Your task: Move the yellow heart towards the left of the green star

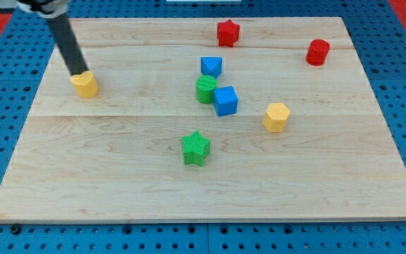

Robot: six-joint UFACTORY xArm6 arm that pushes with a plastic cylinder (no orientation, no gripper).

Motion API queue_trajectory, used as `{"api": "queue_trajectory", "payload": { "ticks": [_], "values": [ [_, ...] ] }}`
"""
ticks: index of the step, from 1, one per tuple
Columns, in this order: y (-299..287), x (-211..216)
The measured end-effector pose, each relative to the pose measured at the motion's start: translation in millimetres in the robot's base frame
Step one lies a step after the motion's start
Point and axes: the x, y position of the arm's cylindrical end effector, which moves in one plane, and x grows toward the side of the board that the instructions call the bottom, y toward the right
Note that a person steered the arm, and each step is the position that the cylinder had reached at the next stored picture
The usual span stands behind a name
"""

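The yellow heart [85, 85] lies at the view's left on the wooden board [118, 169]. The green star [196, 147] lies near the board's middle, toward the view's bottom, well to the right of and below the heart. My tip [78, 71] sits against the heart's upper left edge, and the dark rod slants up toward the view's top left.
A green cylinder [205, 89], a blue cube [225, 101] and a blue block [211, 67] cluster above the star. A yellow hexagon block [276, 116] lies to the right. A red star [228, 32] and a red cylinder [317, 52] lie near the top.
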Motion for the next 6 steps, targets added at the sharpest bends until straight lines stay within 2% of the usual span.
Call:
{"api": "queue_trajectory", "payload": {
  "ticks": [1, 2, 3, 4, 5, 6],
  "values": [
    [17.1, 33.4],
    [-9.1, 69.6],
    [27.6, 108.8],
    [66.5, 116.4],
    [52.4, 117.5],
    [24.2, 77.5]
  ]
}}
